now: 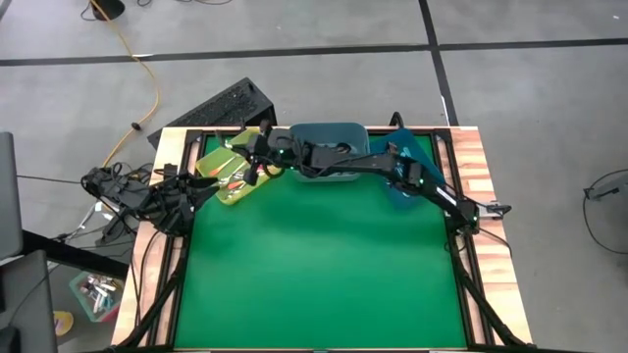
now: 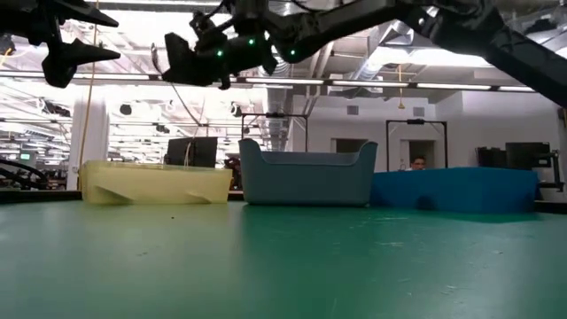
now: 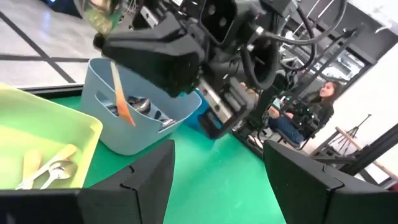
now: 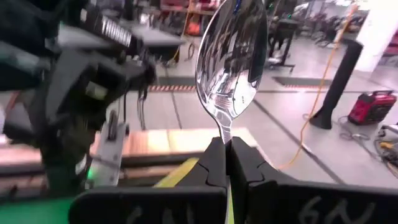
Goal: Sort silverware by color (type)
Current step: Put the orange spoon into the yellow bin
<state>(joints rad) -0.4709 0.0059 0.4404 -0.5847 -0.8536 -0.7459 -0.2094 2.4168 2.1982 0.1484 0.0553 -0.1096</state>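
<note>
The right end effector point(image 4: 227, 163) is pinching shut on a spoon point(image 4: 231, 59) with an orange handle, its long axis hanging downward, directly above the yellow bin point(image 1: 234, 169). The left end effector point(image 3: 214, 177) is waiting beside it, spread wide and empty.

- A yellow bin point(image 1: 235, 169), a grey-blue bin point(image 1: 330, 152) and a blue bin point(image 2: 456, 189) stand in a row on the green table point(image 1: 314, 275).
- A person point(image 3: 298, 115) sits in the room behind.

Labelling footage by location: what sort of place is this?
Probably a large robotics lab or workshop: exposed ceiling ducts, a red generator on bare concrete floor, and a seated person behind the green table.
</note>
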